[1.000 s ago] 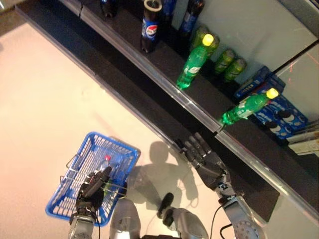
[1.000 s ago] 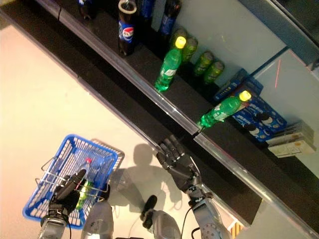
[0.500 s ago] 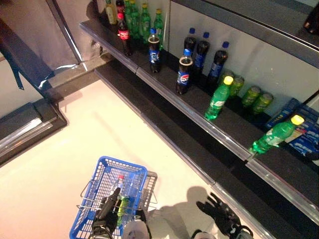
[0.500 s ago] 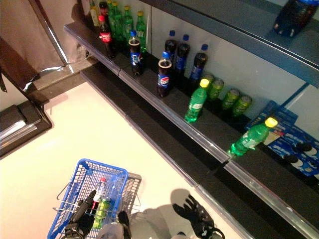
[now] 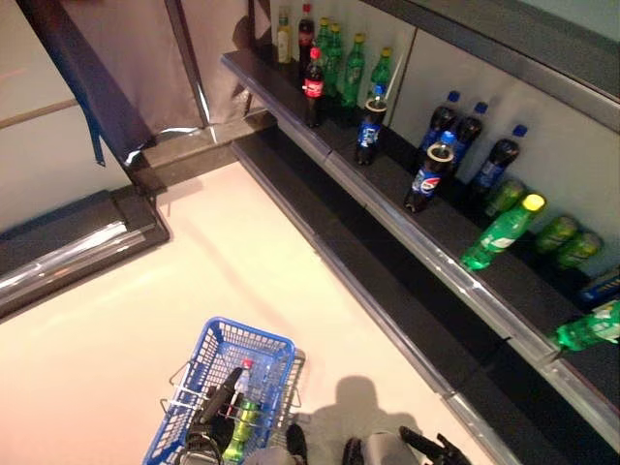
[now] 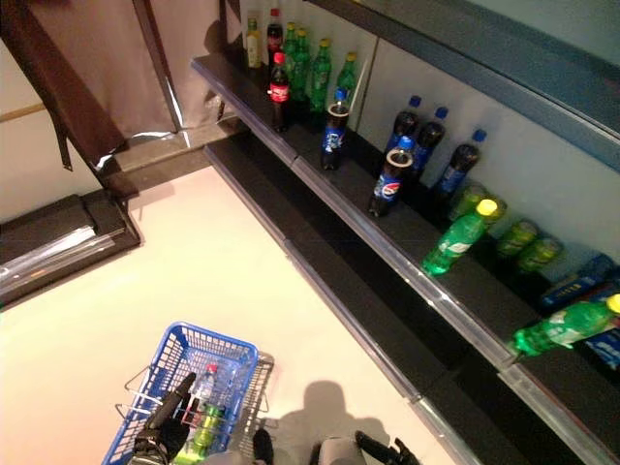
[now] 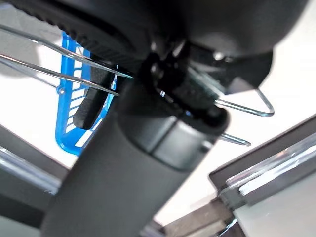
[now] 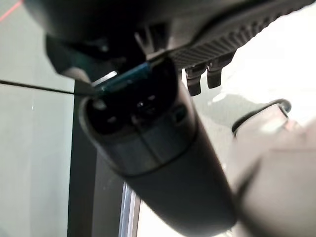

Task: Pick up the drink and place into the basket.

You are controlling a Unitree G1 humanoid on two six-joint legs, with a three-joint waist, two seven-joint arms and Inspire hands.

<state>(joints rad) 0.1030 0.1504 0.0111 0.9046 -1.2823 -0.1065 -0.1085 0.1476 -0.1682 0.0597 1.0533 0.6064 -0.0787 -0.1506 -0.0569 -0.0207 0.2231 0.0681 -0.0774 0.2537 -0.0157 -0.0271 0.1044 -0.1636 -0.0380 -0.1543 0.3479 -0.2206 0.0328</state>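
Left hand (image 5: 215,418) is curled around the wire handle of the basket (image 5: 254,341). Right hand (image 6: 386,451): fingers straight, empty. Bottle (image 6: 454,238) ahead: rigid, smooth, probably moderately heavy; grasp mid-body.

The left hand (image 5: 215,415) sits low at the robot's left side, its fingers curled around the wire handle (image 7: 74,64) of the basket (image 5: 260,351). The right hand (image 5: 433,450) shows only at the lower edge on the right side, dark fingers spread and holding nothing.
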